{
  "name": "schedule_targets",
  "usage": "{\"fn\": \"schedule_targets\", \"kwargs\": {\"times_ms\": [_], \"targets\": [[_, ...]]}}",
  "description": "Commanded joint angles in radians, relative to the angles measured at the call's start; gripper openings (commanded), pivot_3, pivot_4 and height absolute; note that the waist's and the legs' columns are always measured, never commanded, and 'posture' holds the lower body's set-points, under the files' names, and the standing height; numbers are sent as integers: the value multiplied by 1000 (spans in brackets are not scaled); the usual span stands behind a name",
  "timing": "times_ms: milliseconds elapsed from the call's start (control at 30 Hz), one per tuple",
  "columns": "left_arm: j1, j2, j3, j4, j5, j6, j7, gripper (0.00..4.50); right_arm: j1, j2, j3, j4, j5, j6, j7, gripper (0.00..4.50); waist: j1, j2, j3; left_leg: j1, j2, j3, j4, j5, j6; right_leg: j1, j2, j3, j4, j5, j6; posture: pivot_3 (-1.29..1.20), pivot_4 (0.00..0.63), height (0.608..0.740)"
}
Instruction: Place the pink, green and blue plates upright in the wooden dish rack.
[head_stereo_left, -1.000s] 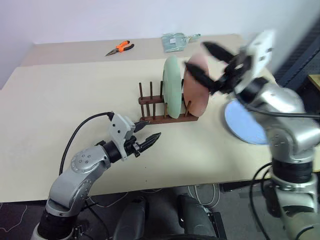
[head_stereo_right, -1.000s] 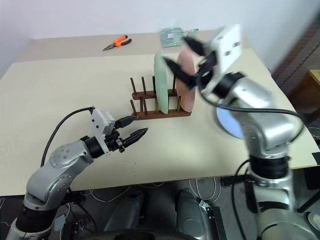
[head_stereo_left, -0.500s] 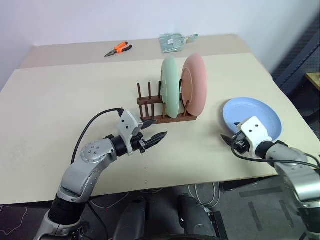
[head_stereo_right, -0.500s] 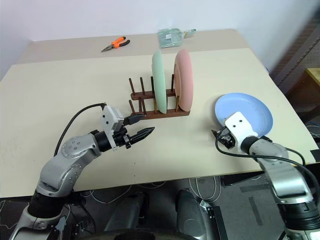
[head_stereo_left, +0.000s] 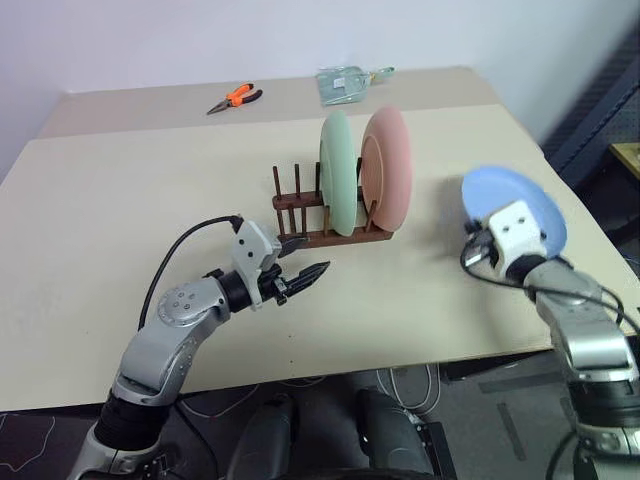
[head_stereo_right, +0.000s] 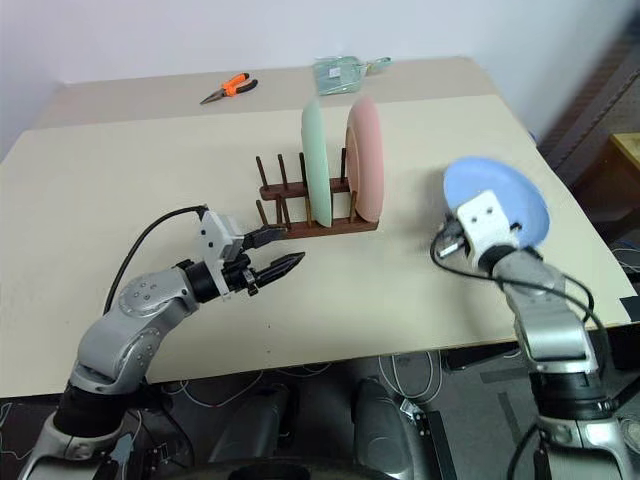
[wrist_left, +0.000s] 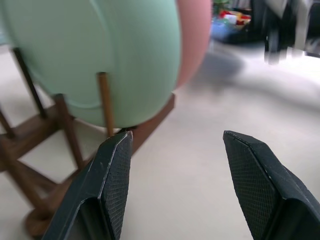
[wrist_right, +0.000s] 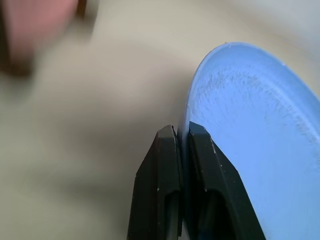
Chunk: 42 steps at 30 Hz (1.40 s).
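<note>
Right wrist view showed the right gripper pinched on the blue plate's rim. At head-view centre, the green plate and pink plate stood upright across the wooden dish rack, faces sideways; left gripper gaped empty.

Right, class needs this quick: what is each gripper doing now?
Left gripper: open, holding nothing, near the dark-brown wooden dish rack.
Right gripper: shut on the rim of the round light blue plate.
</note>
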Motion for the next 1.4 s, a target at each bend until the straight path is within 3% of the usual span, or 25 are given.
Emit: {"fn": "schedule_targets", "kwargs": {"times_ms": [33,200,367,467,733,1233,1267,1300,1400], "targets": [[9,0,59,55,64,-97,40,2971,-290,92,-147,-230,352,68,-31,29,-9,4,2,0,1,-1,0,0,0,0,0,1,0,0,0,0,150,740],[55,11,129,122,79,-167,49,2971,-485,258,-164,-348,898,242,-140,29,7,-3,-3,0,2,-9,-4,0,0,0,2,-6,0,0,0,0,150,740],[135,30,200,114,71,-187,43,2971,-553,468,-97,-302,1286,240,-340,29,4,0,-1,-1,-1,-7,-3,0,0,-1,-3,-3,0,0,-1,0,150,740],[165,33,220,99,67,-186,44,2971,-528,550,-31,-226,1403,259,-420,29,2,0,-2,-1,-1,-7,-3,0,0,-1,-3,-3,0,-1,-3,0,150,740],[211,5,208,5,60,-150,71,2971,-485,626,119,-72,1290,308,-563,29,-1,1,-2,-1,-1,-6,-3,0,0,-4,-2,-3,2,1,-1,0,150,740],[192,-7,155,-31,49,-108,66,2971,-521,693,113,78,1119,313,-707,29,-3,1,-2,-1,0,-6,-3,0,0,-4,0,-3,3,1,-1,0,150,740],[192,-8,153,-31,50,-108,67,2971,-527,695,111,92,1108,315,-710,698,-3,1,-2,-1,0,-6,-3,0,0,-4,0,-3,3,1,-1,0,150,740],[192,-9,151,-31,51,-108,68,2971,-532,697,109,101,1094,314,-710,1000,-3,1,-2,-1,0,-6,-3,0,0,-4,0,-3,3,1,-1,0,150,740],[199,-12,146,-33,52,-110,70,2971,-571,678,121,101,1020,304,-664,2495,-3,1,-2,-1,0,-6,-4,0,0,-4,0,-3,3,1,-1,0,150,740]]}}
